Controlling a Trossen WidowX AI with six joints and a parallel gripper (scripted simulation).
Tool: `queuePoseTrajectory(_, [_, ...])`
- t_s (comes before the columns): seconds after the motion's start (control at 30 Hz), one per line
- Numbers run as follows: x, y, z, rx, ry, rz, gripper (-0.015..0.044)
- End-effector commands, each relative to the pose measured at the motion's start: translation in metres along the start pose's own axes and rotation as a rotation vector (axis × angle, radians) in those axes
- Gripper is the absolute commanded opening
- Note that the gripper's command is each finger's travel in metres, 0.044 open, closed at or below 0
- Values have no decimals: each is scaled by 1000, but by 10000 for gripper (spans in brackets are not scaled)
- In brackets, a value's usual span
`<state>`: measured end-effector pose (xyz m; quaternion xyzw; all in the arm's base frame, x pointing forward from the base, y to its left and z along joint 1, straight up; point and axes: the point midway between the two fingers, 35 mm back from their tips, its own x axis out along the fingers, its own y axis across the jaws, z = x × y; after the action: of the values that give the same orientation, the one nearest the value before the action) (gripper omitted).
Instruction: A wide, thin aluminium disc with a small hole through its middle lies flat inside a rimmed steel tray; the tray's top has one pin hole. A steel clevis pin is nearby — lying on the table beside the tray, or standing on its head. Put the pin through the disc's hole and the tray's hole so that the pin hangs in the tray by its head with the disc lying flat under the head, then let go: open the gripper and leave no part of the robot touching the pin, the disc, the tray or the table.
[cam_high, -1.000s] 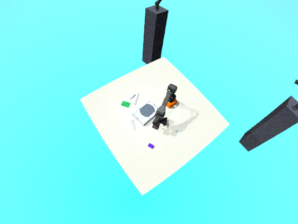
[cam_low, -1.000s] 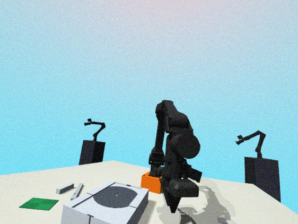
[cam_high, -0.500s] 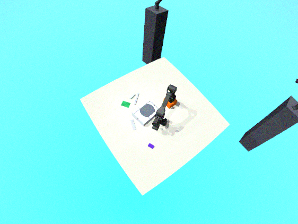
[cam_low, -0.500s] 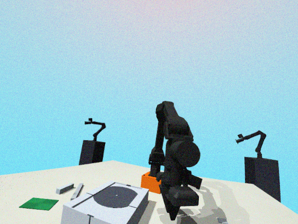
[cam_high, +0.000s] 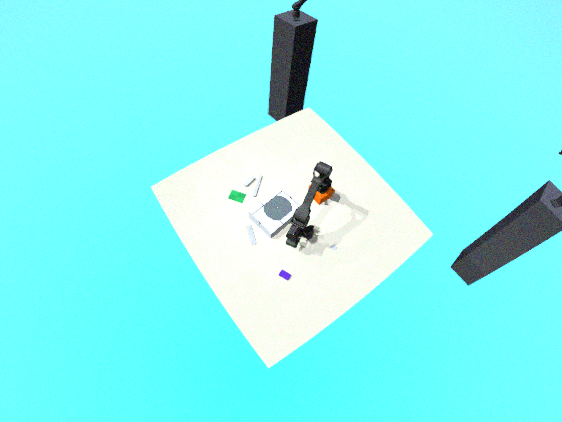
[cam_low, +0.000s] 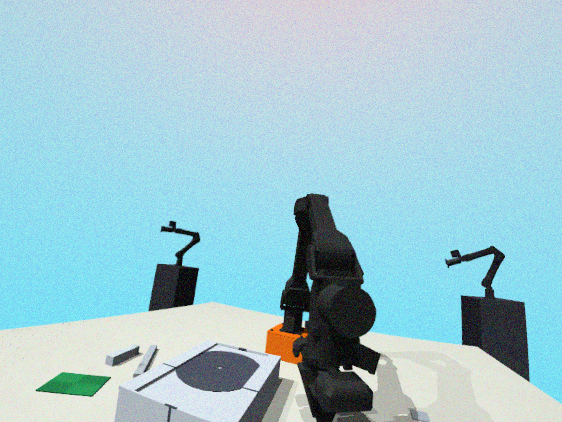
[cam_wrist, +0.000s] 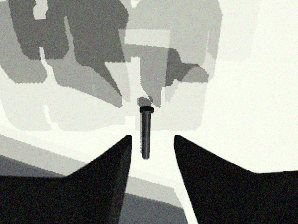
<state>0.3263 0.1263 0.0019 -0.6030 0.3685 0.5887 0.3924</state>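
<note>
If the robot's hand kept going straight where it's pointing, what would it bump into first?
Probably the steel clevis pin or the table just under it; the hand points that way, but how far down is hard to tell.

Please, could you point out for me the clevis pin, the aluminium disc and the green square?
clevis pin (cam_wrist: 145, 134): wrist view, shank
aluminium disc (cam_high: 274, 212) (cam_low: 202, 371): top and exterior views, grey face
green square (cam_high: 237, 196) (cam_low: 74, 384): same views, middle
</note>
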Motion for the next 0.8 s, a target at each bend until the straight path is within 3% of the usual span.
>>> queuePoseTrajectory(0.0, [11, 4, -1, -5, 2, 17, 160])
queuePoseTrajectory(0.77, [33, 4, -2, -5, 2, 17, 160])
